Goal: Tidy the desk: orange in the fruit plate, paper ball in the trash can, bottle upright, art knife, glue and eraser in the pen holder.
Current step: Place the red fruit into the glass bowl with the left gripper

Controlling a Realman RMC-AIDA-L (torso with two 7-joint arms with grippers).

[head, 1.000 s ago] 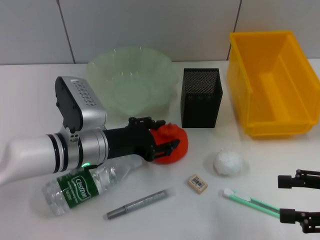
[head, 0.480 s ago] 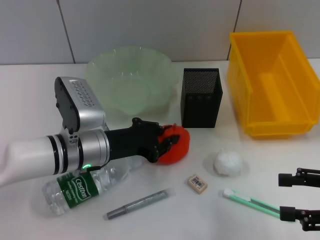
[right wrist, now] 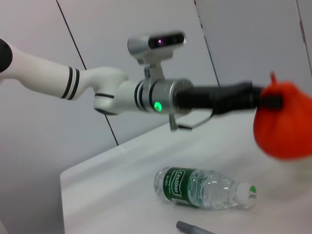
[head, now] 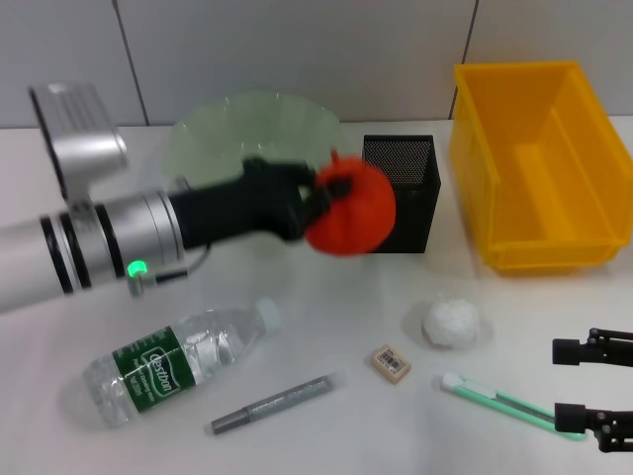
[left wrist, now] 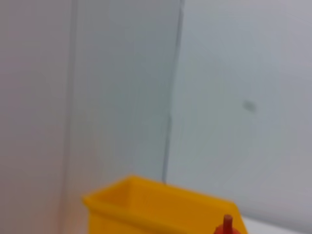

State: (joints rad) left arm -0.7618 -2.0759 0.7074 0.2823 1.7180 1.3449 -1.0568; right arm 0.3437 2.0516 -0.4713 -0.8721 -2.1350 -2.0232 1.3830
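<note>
The orange (head: 350, 208) hung clear of the worktop (head: 326, 327), clamped in the left pincer (head: 321, 203), near the fruit plate (head: 213, 134), presumably for dropping in; the right pincer (head: 593, 391) waited wide.

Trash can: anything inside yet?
The trash can shows only bare yellow floor and walls; its near wall hides the strip just behind it. The paper ball sits on the table. The left gripper holds the orange aloft.
</note>
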